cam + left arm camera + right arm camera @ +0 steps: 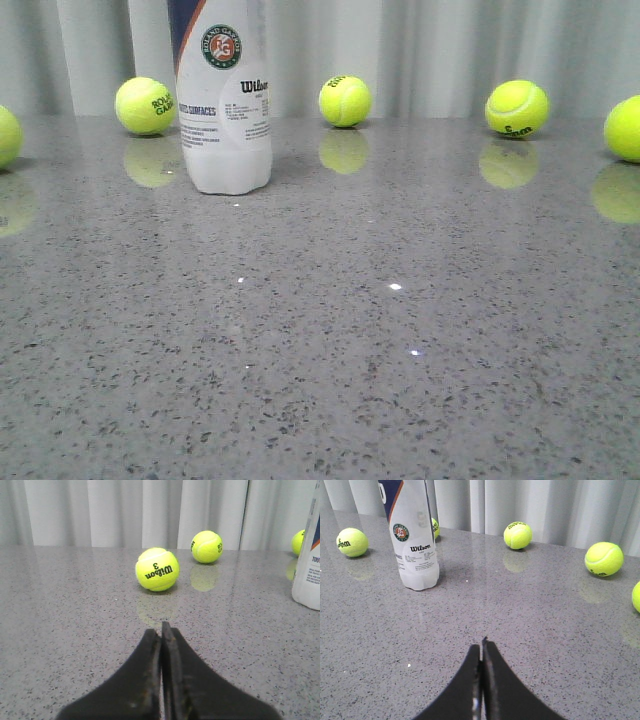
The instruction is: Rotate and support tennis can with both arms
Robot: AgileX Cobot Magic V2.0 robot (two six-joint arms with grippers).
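The tennis can [225, 100] stands upright on the grey speckled table at the back left, its top cut off by the frame. It has a white label, a round green-orange emblem and a navy and orange band. It also shows in the right wrist view [414, 540], and its edge shows in the left wrist view [309, 565]. My left gripper [161, 629] is shut and empty, well short of the can. My right gripper [482, 645] is shut and empty, well in front of the can. Neither gripper shows in the front view.
Several yellow-green tennis balls lie along the back of the table [400, 330]: one left of the can [146, 105], one right of it [345, 100], one further right [517, 107]. One ball [157, 569] lies ahead of my left gripper. White curtains hang behind.
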